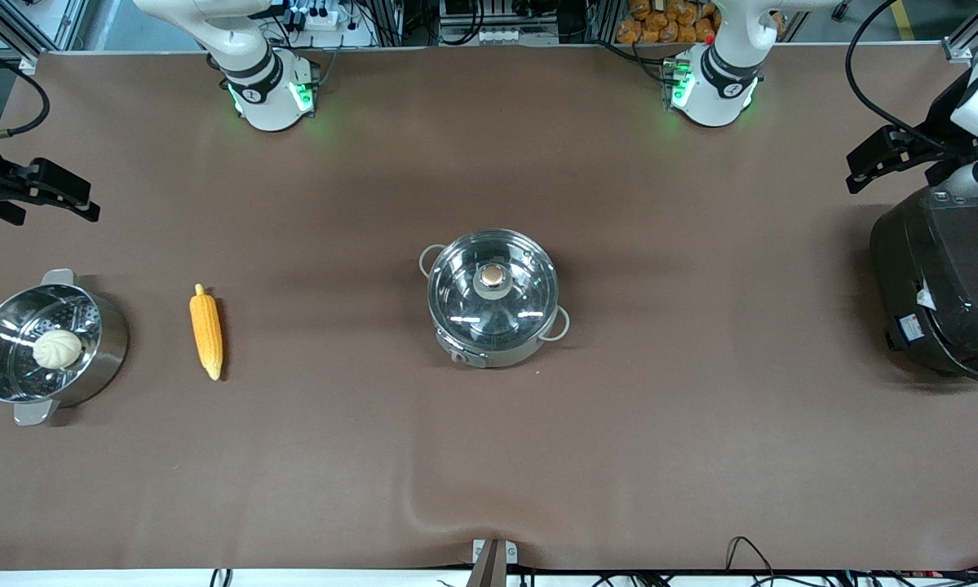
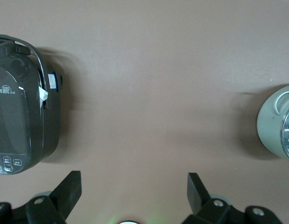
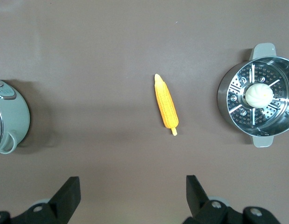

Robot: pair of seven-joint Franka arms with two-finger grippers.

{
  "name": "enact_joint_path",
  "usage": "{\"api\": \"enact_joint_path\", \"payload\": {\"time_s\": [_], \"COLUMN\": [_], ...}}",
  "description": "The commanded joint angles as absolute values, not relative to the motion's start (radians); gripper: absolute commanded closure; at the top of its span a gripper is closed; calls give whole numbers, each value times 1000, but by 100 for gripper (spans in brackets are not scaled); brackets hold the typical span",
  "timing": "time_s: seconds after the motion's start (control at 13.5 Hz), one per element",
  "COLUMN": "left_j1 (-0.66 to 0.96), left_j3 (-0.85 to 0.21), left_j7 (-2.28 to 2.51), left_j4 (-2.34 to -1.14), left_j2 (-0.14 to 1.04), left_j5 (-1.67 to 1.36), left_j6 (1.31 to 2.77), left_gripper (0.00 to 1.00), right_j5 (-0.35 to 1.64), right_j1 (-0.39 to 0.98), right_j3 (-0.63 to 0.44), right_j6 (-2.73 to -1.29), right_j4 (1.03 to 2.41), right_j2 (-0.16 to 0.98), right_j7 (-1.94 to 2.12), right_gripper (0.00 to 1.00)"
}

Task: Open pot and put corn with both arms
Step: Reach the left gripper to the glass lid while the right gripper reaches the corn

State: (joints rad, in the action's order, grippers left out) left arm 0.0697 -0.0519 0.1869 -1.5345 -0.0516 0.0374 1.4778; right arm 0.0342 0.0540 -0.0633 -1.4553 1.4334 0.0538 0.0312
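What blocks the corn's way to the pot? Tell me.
Only the glass lid, which sits closed on the pot. The table between the corn and the pot is bare. The steamer pot stands beside the corn, toward the right arm's end, off that path.

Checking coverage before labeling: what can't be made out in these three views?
- Pot contents: front view, glare on the glass lid hides the inside.
- Rice cooker: cut by the frame edge in front and left wrist views.
- Left gripper, right gripper: open, partly cut off in the wrist views.
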Motion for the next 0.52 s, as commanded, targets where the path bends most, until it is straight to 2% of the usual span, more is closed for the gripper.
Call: {"api": "enact_joint_path", "payload": {"time_s": [0.0, 0.22, 0.44], "left_j1": [67, 87, 149], "left_j3": [-52, -80, -159], "left_j7": [164, 179, 257], "left_j4": [-1523, -1480, -1463], "left_j2": [-52, 6, 92], "left_j5": [12, 18, 15], "left_j6": [1460, 1447, 1485], "left_gripper": [0, 0, 0], "right_j5": [40, 38, 38], "right_j1": [46, 43, 38], "right_j3": [-60, -61, -61], "right_j6": [-1440, -1440, -1439], "right_j4": [1410, 1408, 1411], "right_j2": [58, 58, 58], "right_j7": [23, 20, 20], "right_gripper": [0, 0, 0]}}
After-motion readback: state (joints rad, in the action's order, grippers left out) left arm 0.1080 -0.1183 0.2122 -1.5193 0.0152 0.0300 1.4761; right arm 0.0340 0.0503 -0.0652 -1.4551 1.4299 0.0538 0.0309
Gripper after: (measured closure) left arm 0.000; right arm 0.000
